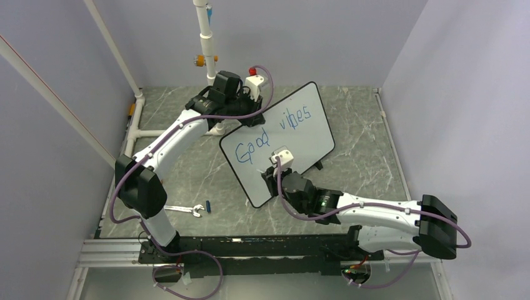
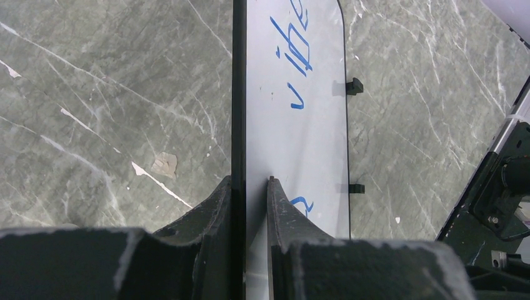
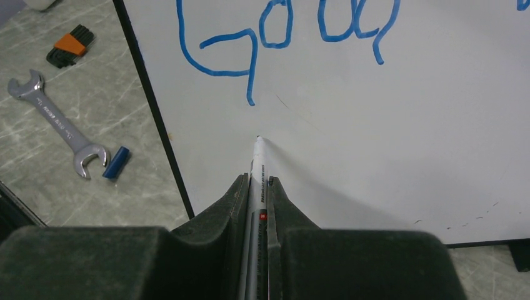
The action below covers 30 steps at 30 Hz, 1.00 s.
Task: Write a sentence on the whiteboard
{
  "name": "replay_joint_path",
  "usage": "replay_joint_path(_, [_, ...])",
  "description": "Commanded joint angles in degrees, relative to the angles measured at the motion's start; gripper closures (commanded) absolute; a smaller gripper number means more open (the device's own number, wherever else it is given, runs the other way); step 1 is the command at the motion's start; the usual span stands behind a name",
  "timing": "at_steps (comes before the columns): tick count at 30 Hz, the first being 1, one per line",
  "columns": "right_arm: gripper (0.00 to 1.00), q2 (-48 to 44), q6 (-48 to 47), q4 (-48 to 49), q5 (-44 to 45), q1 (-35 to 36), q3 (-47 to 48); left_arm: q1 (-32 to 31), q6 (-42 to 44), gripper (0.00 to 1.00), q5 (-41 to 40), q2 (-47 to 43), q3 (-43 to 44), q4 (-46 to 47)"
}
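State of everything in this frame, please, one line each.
whiteboard: propped up at a slant, upper edge gripped.
sentence: only "Good vibes" written.
marker: uncapped, tip at the board under "Good".
wrench: flat on the table.
blue cap: off, lying by the wrench.
left gripper: shut on the whiteboard.
right gripper: shut on the marker.
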Motion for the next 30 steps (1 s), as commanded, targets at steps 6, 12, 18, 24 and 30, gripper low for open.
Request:
replay_joint_path(6, [1.0, 4.63, -0.63, 2.17, 3.2, 1.17, 5.12, -0.15, 3.45, 1.0, -6.26, -1.58, -0.35, 1.2])
replay_joint_path(12, [1.0, 6.27, -0.64, 1.49, 2.53, 2.11, 5.93, -0.18, 3.53, 1.0, -6.44, -1.63, -0.43, 1.15])
replay_joint_path(18, [1.0, 8.22, -0.02, 0.41, 3.01, 3.97, 6.46, -0.21, 3.66, 1.0, -6.86, -1.6, -0.61, 1.24])
replay_joint_path(24, [1.0, 8.02, 1.3, -0.9, 4.18, 5.05, 5.05, -0.18, 3.71, 1.0, -6.79, -1.62, -0.71, 1.44])
replay_joint_path(30, [1.0, 5.98, 2.91, -2.6, 6.62, 5.11, 2.55, -0.21, 3.76, 1.0, -6.85, -1.93, -1.05, 1.69])
